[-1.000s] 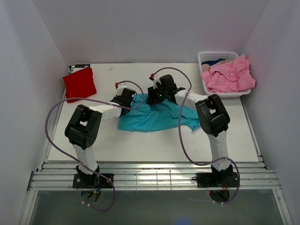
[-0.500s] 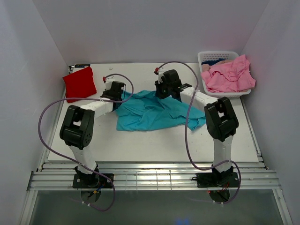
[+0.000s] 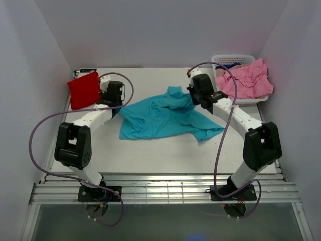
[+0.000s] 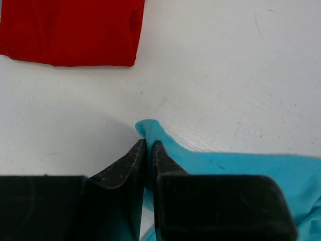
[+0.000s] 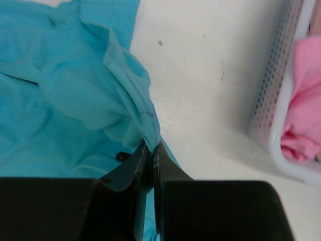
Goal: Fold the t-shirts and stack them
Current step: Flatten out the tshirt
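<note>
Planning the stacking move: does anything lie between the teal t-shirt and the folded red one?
Nothing visible does: only bare white table separates the crumpled teal fabric t-shirt from the folded red fabric t-shirt.

Top view: fixed high behind the arm bases, facing down and forward; takes in the whole table (image 3: 150, 155). Left wrist view: close, looking along the left gripper (image 4: 149, 143) to a teal shirt (image 4: 241, 170) corner, red shirt (image 4: 70, 30) beyond. Right wrist view: close, along the right gripper (image 5: 150, 145) to another edge of it, basket (image 5: 271, 90) at right. All three share the teal shirt.
</note>
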`<act>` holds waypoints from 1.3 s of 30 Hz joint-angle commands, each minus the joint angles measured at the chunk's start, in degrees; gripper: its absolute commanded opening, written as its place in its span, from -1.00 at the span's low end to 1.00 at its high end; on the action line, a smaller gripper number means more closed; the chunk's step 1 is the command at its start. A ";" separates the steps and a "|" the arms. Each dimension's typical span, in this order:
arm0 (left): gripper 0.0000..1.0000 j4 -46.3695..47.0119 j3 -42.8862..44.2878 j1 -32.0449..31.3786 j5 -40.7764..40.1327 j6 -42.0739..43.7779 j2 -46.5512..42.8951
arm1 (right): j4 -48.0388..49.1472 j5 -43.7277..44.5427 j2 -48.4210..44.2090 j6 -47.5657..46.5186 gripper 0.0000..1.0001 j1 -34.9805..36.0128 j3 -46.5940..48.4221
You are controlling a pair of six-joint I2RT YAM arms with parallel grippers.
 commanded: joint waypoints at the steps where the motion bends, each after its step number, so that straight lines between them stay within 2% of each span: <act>1: -0.59 -0.54 -1.43 -0.02 -2.27 -1.07 -3.88 | -6.35 10.76 -4.10 1.08 -0.85 -0.68 -2.49; 4: -0.59 -0.53 -1.87 -0.02 -4.11 -0.89 -3.44 | -10.75 18.31 -6.12 2.93 -0.85 -0.86 -2.23; 5: -0.59 -0.88 -1.61 -0.02 -4.46 -0.98 -3.18 | -14.94 19.90 -6.47 5.11 -0.85 -0.86 -1.79; 8: -0.59 -1.32 -1.34 -0.02 -4.03 -1.50 -2.03 | -24.52 20.79 -5.51 9.16 -0.81 -1.30 1.20; 10: -0.59 -1.33 -1.43 -0.02 -3.33 -1.68 -1.51 | -25.97 19.31 -5.51 10.14 -0.46 -1.30 1.64; 11: -0.59 -1.24 -1.43 -0.11 -3.06 -1.68 -1.16 | -23.19 17.30 -5.86 9.18 -0.28 -1.38 1.21; 12: -0.59 -1.24 -1.34 -0.02 -2.89 -1.77 -0.89 | -21.07 16.06 -6.12 8.39 0.04 -1.56 0.68; 14: -0.59 -1.24 -1.34 -0.02 -2.80 -1.68 -0.02 | -17.72 12.90 -5.69 7.42 0.24 -2.17 1.28; 15: -0.59 -1.33 -1.08 -0.02 -2.62 -1.33 0.51 | -15.53 8.88 -4.90 6.90 0.28 -3.13 2.16; 18: -0.59 -2.38 -0.38 -0.02 -1.92 -1.24 2.88 | -14.63 2.54 0.45 6.80 0.28 -4.89 7.95; 21: -0.52 -3.08 0.06 -0.02 -1.57 -1.42 4.81 | -13.85 -0.20 6.69 6.45 0.27 -5.51 14.11; 22: -0.26 -3.17 0.15 -0.02 -1.92 -1.24 5.26 | -12.80 -0.82 9.40 5.93 0.27 -5.69 15.34; 24: -0.07 -3.96 0.50 -0.02 -2.44 -1.16 6.57 | -12.09 -4.51 12.23 5.75 0.26 -6.30 19.37; 25: 0.32 -4.14 0.77 -0.02 -2.71 -1.33 6.84 | -11.74 -5.83 15.03 5.75 0.25 -6.57 20.79; 27: 0.52 -4.14 0.94 -0.02 -3.06 -1.51 7.02 | -11.64 -8.82 17.85 5.31 0.25 -7.27 24.73; 31: 0.54 -3.96 1.38 -0.11 -3.67 -1.07 8.07 | -10.68 -11.99 24.79 4.43 0.24 -8.32 29.67; 39: 0.54 -1.85 2.26 0.42 -4.47 -0.01 10.80 | -10.50 -18.05 30.00 4.17 0.24 -10.96 32.32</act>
